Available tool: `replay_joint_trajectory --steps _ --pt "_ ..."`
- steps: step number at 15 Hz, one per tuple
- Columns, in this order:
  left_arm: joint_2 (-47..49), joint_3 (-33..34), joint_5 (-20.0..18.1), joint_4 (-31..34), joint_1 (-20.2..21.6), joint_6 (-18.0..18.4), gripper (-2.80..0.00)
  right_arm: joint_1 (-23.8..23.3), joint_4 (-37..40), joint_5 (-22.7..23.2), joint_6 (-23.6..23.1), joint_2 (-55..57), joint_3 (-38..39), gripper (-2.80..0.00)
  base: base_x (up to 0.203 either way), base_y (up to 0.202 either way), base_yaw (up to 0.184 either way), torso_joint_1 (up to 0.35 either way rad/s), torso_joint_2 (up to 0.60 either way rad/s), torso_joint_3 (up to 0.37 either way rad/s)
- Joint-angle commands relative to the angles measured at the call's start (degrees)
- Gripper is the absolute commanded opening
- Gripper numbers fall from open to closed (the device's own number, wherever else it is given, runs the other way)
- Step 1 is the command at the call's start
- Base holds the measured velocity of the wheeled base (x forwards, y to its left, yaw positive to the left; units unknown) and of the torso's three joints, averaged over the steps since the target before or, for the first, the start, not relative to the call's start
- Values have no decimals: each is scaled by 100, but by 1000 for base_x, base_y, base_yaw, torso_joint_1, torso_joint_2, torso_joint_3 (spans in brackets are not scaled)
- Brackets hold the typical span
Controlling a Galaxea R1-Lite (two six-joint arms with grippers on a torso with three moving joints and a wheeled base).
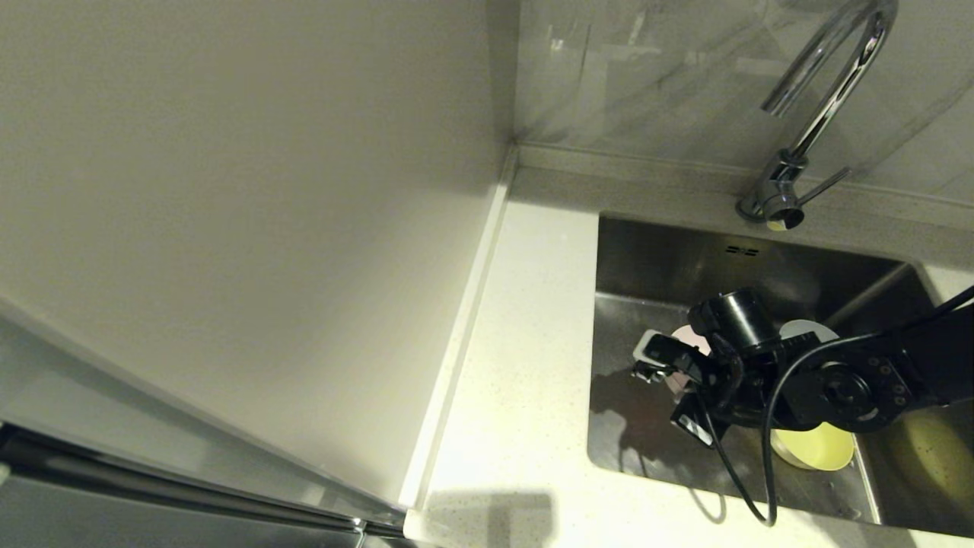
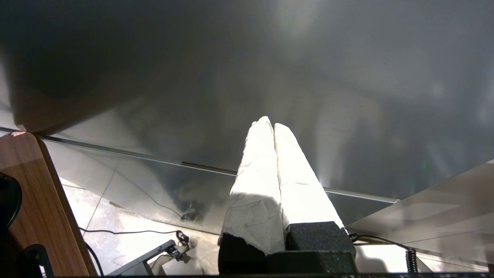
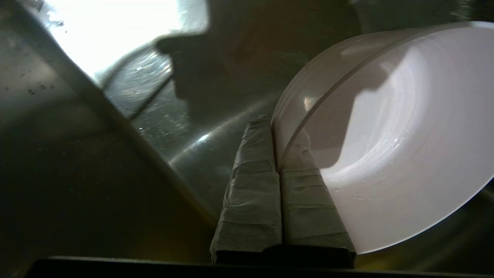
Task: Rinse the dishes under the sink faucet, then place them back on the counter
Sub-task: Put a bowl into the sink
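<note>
While the right arm is reaching down into the sink [image 1: 654,251], its right gripper [image 3: 274,123] is pinching the rim of the pink bowl [image 3: 405,135], with 1 taped finger outside the wall and the other inside it, the 2 pressed tight on the thin edge. Seen from the head camera, the pink bowl [image 1: 689,339] is sitting low in the basin, mostly hidden behind the gripper's black wrist. Just beyond the arm, the white bowl [image 1: 810,329] is peeking out, and the yellow-green bowl [image 1: 818,449] is lying on the sink floor nearer the front wall, partly under the arm. All 3 dishes are inside the basin, none on the counter [image 1: 525,365]. Behind the sink, the faucet [image 1: 818,114] is standing with its curved spout arching over the back of the basin. Away from the sink, the left gripper [image 2: 273,129] is hanging idle, its 2 wrapped fingers [image 2: 293,166] pressed together on nothing.
</note>
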Motion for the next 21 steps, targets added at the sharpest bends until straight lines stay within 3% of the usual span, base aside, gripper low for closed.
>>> replay_joint_trajectory --steps 1,4,9,17,21 --pt "0 18 0 -2 1 -4 -280 106 -25 -7 -37 392 -31 -280 0 0 0 0 0 0" --pt "0 12 0 -2 1 -4 -280 116 -47 -39 21 841 -299 -280 0 0 0 0 0 0" --pt "0 18 0 -2 1 -4 -280 85 -46 -387 616 1384 -801 -280 0 0 0 0 0 0" --pt "0 18 0 -2 1 -4 -280 -98 -43 -1419 1777 1741 -1566 -280 0 0 0 0 0 0" --pt "0 18 0 -2 1 -4 -280 -304 -49 -1585 1842 1992 -1880 -280 0 0 0 0 0 0"
